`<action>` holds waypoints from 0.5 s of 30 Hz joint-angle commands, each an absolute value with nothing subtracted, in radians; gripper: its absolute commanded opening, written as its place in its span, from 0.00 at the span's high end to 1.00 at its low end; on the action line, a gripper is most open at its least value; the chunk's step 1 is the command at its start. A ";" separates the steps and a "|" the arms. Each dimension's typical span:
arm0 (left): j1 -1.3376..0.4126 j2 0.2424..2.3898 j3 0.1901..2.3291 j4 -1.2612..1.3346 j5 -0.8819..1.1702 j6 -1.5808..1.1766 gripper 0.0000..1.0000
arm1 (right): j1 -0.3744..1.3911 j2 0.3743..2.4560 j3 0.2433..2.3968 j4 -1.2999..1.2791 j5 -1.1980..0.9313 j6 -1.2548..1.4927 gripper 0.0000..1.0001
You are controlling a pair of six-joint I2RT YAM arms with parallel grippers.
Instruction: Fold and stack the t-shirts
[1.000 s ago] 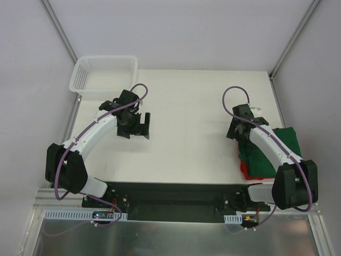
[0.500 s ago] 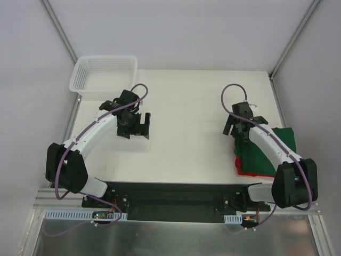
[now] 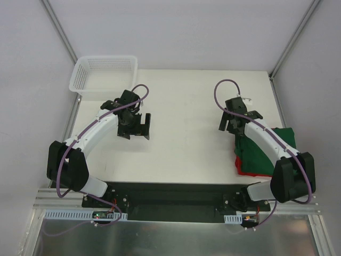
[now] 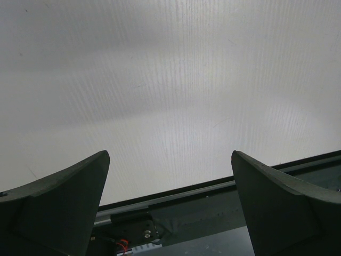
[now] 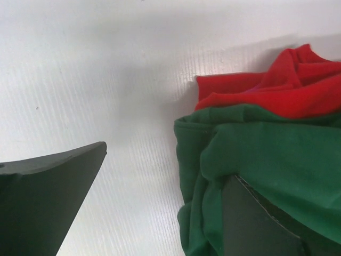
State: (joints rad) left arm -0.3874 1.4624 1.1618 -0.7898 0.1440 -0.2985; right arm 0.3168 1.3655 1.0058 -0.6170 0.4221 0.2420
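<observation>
A dark green t-shirt (image 3: pixel 254 157) lies bunched on top of a red t-shirt (image 3: pixel 249 172) at the table's right side, partly under my right arm. In the right wrist view the green t-shirt (image 5: pixel 266 154) covers most of the red t-shirt (image 5: pixel 277 85), which shows beyond it. My right gripper (image 3: pixel 230 124) (image 5: pixel 168 162) is open at the pile's far left corner. One of its fingers hovers above the green folds, the other is over bare table, and nothing is pinched. My left gripper (image 3: pixel 136 126) (image 4: pixel 170 154) hangs open over bare table at the left.
A white mesh basket (image 3: pixel 104 74) stands at the far left corner of the white table (image 3: pixel 186 106). The black base rail (image 4: pixel 213 197) runs along the near edge. Grey walls with metal posts close in the sides and back.
My right gripper has drawn back from the pile towards the far left, uncovering more of the green shirt. The left arm has not moved.
</observation>
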 commanded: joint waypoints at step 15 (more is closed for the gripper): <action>-0.400 1.460 1.155 -0.788 0.121 -0.299 0.01 | 0.362 1.289 1.169 -0.652 0.400 0.203 0.04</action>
